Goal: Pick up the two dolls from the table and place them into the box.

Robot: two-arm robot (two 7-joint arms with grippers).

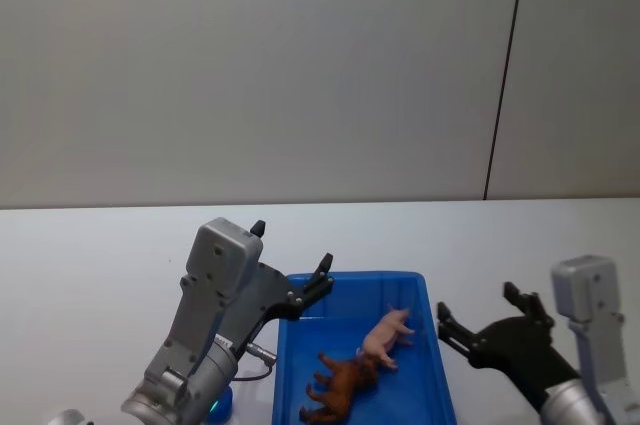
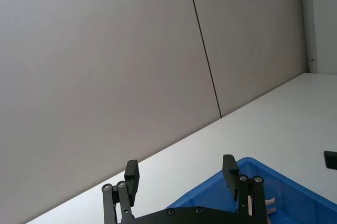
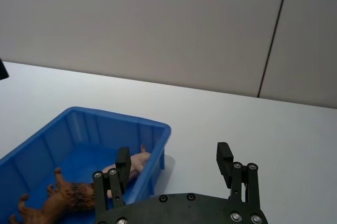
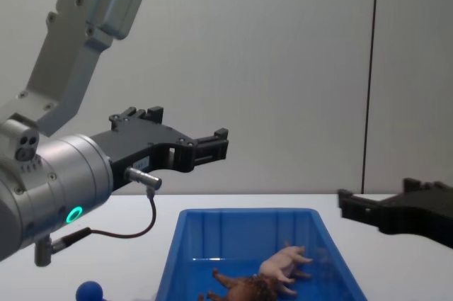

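Both toys lie inside the rectangular bright blue plastic box [image 1: 360, 276] with ribbed walls. The box sits on the white worktop [image 1: 100, 245] between the two arms. We read its long axis as running from the robot's side toward the grey wall.

- The small pink plastic pig [image 1: 388, 337] lies on its side on the box floor, in the right half. Its body is on a diagonal from near-left to far-right, with the head end at far-right and the legs sticking out to the right.
- The brown plastic lion [image 1: 342, 385] lies nearer the robot, on much the same diagonal. Its maned head is up against the pig's near end and its hind legs trail toward the near-left.
- The left end effector [image 1: 292, 248] is raised above the worktop at the box's far-left corner. In the chest view it is well above the rim. Its black fingers [image 2: 131, 175] are spread apart with nothing between them.
- The right end effector [image 1: 478, 303] hangs just to the right of the box, clear of the wall. Its fingers [image 3: 224, 156] are also spread apart and hold nothing.
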